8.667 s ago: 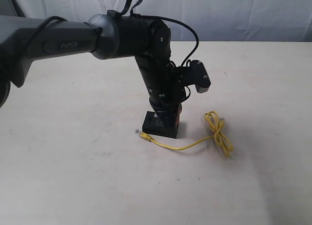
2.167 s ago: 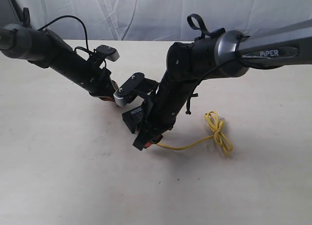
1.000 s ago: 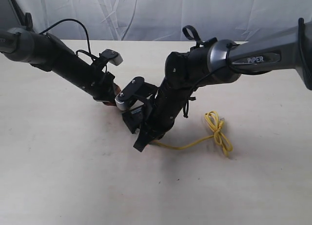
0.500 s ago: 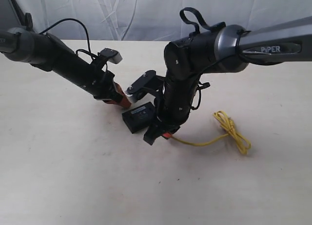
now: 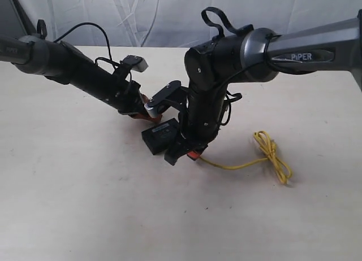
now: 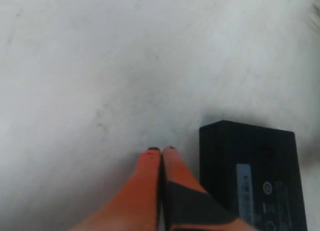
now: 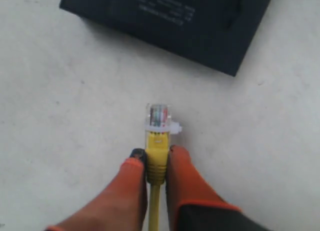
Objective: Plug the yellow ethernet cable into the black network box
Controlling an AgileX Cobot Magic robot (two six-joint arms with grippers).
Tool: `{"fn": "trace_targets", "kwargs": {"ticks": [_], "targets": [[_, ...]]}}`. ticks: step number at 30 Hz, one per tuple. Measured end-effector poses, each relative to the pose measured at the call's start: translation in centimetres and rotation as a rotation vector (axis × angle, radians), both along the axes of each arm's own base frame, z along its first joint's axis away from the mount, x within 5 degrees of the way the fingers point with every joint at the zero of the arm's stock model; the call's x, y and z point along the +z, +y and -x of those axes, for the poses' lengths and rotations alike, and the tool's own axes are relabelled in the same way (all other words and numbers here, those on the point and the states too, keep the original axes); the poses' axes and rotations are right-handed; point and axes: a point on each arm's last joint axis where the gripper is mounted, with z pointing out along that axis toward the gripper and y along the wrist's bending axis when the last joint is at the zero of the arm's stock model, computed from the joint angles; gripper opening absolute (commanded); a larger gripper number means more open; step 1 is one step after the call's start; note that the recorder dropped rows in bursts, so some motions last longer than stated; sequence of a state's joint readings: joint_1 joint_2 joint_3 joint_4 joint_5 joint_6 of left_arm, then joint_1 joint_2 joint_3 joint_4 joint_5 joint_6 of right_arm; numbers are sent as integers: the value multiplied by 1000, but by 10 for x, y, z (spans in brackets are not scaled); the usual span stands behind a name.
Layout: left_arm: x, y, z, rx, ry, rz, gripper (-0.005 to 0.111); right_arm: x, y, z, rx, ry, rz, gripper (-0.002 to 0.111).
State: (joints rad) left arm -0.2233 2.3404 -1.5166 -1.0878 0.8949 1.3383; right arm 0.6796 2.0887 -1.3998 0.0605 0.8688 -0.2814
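Note:
The black network box (image 5: 160,133) lies flat on the table; its pale label strip shows in the left wrist view (image 6: 257,186), and the box's edge fills the far part of the right wrist view (image 7: 170,16). My right gripper (image 7: 157,153) is shut on the yellow ethernet cable (image 7: 157,156) just behind its clear plug (image 7: 159,116), which points at the box with a gap between them. The cable trails right to its knotted loops (image 5: 272,153). My left gripper (image 6: 161,149) is shut and empty, its orange fingers (image 6: 147,176) beside the box's side.
Pale tabletop (image 5: 85,204) all round; a white cloth backdrop (image 5: 169,12) hangs behind it. Both black arms crowd over the box in the middle, the left arm (image 5: 85,74) coming from the far left, the right arm (image 5: 283,46) from the far right.
The right arm took hold of the cable's plug end and carried it right and up, dragging the loops right. The left gripper has moved in closer to the box.

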Motion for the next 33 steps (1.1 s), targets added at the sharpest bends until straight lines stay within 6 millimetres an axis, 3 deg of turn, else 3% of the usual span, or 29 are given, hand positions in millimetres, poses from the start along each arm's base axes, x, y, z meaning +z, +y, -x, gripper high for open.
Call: {"fn": "trace_targets", "kwargs": {"ticks": [13,22,33], "targets": [[0,-3,5,-60,14,-8,0,-7,12,-7,-36,-14,-81,-1],[0,7,3,-50,25,-3,0,-7,-8,-18,-105,40,-85,-1],[0,8,4,-56,40,14,0,-7,-6,-18,-100,38,-95,-1]]}}
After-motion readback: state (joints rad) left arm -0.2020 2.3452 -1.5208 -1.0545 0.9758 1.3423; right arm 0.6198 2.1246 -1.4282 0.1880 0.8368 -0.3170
